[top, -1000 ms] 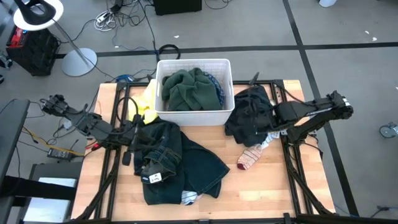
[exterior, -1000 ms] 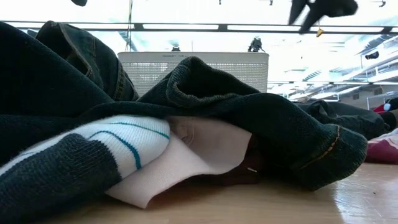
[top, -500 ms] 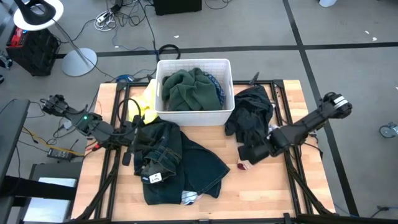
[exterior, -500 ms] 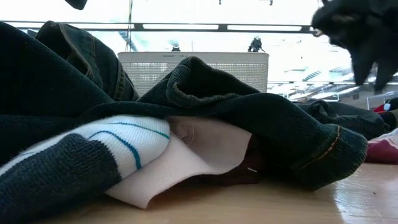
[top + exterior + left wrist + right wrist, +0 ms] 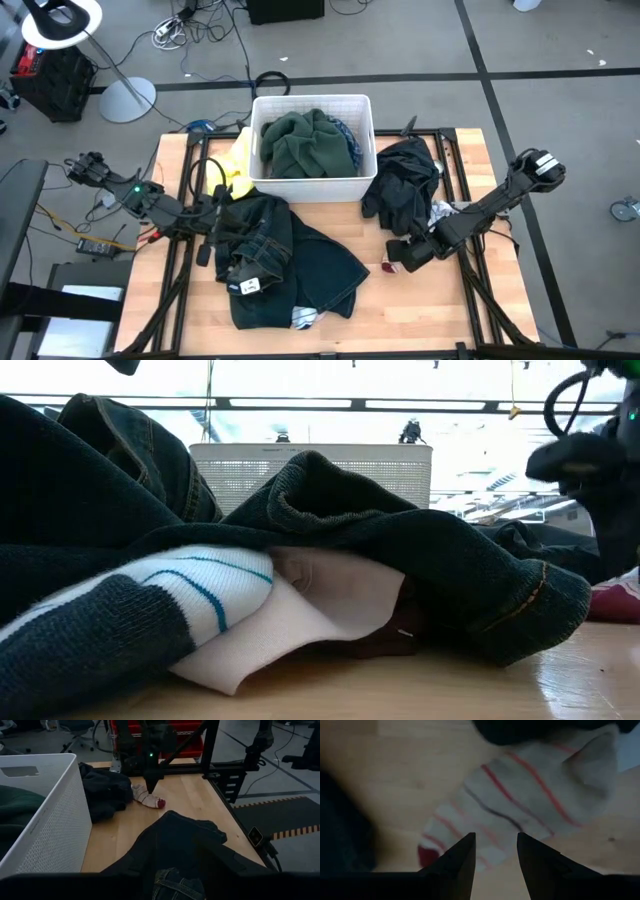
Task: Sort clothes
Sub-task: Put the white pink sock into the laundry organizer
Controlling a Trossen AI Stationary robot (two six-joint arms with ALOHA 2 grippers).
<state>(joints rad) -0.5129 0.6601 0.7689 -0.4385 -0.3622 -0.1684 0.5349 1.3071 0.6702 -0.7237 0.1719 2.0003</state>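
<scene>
Item: striped sock [image 5: 520, 805], white with red stripes, red toe, lay flat on bench [image 5: 430, 300] beside black garment [image 5: 400, 185], right of white bin [image 5: 312, 185].
Right gripper [image 5: 495, 847] hovered just above sock, fingers parted, nothing held.
My plan: lower straight, straddle toe end, pinch fabric only, avoid snagging black garment.
Left gripper [image 5: 215, 215] rested at jeans [image 5: 280, 255]; opening cannot tell.

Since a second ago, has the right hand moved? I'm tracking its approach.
Yes. The right hand swung from beside the bin toward the near table edge, now over the striped sock.
</scene>
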